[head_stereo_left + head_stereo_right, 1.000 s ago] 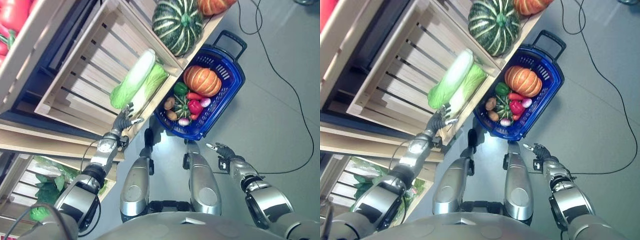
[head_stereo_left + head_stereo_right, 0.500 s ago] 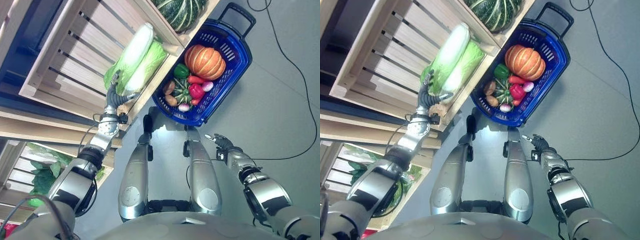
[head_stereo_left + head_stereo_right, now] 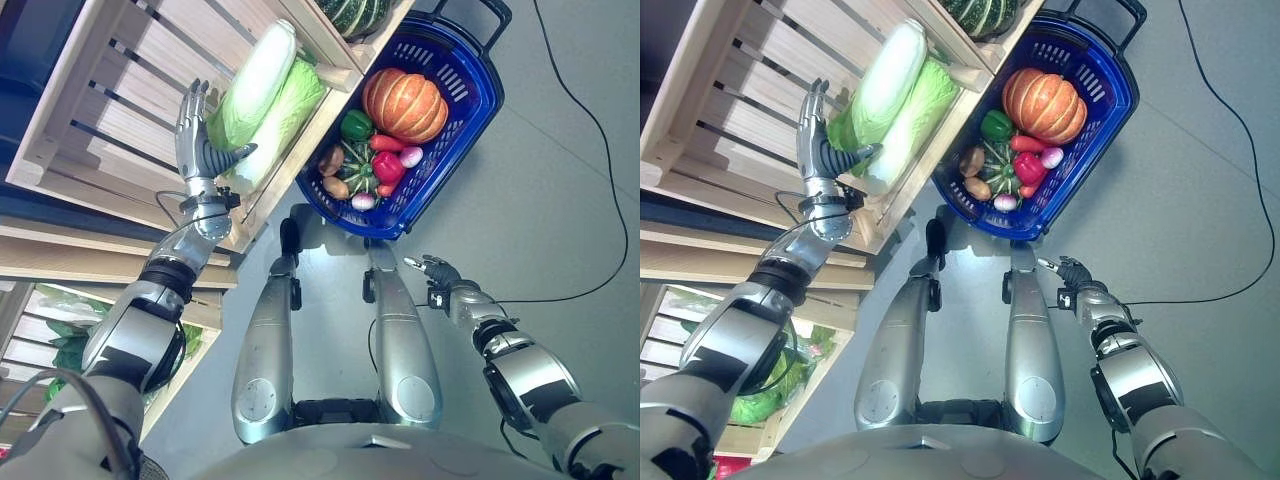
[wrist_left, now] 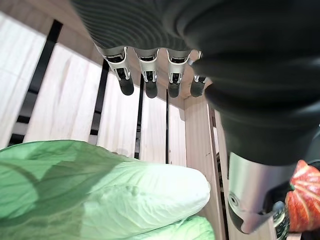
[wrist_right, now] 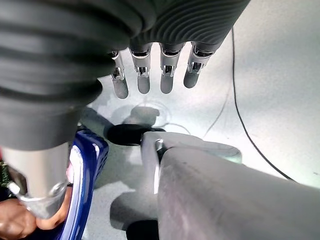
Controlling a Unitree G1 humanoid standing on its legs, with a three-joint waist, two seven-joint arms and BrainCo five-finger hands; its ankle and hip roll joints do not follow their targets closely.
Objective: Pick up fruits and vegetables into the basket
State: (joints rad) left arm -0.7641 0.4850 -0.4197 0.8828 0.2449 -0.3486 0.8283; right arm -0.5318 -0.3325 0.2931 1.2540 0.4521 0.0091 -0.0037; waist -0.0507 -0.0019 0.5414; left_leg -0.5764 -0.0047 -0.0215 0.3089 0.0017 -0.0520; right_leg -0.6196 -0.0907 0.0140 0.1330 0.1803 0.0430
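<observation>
Two long napa cabbages [image 3: 252,88] lie side by side in a slatted wooden crate [image 3: 95,110] on the shelf. My left hand [image 3: 194,135] is inside that crate just left of them, open, fingers straight up and thumb pointing at the leafy end. In the left wrist view the cabbage [image 4: 130,200] lies below the straight fingers [image 4: 148,75]. The blue basket [image 3: 472,110] stands on the floor, holding an orange pumpkin [image 3: 405,103], peppers, potatoes and other small vegetables. My right hand [image 3: 432,271] hangs open low, below the basket.
A striped green pumpkin [image 3: 355,12] sits in the neighbouring crate above the basket. A lower crate [image 3: 60,350] holds leafy greens. The crate's front rail [image 3: 285,165] runs between the cabbages and the basket. Grey floor lies to the right.
My left hand has moved from the crate's front edge into the crate beside the cabbages, and its fingers have straightened. The camera has shifted. The right hand has barely moved.
</observation>
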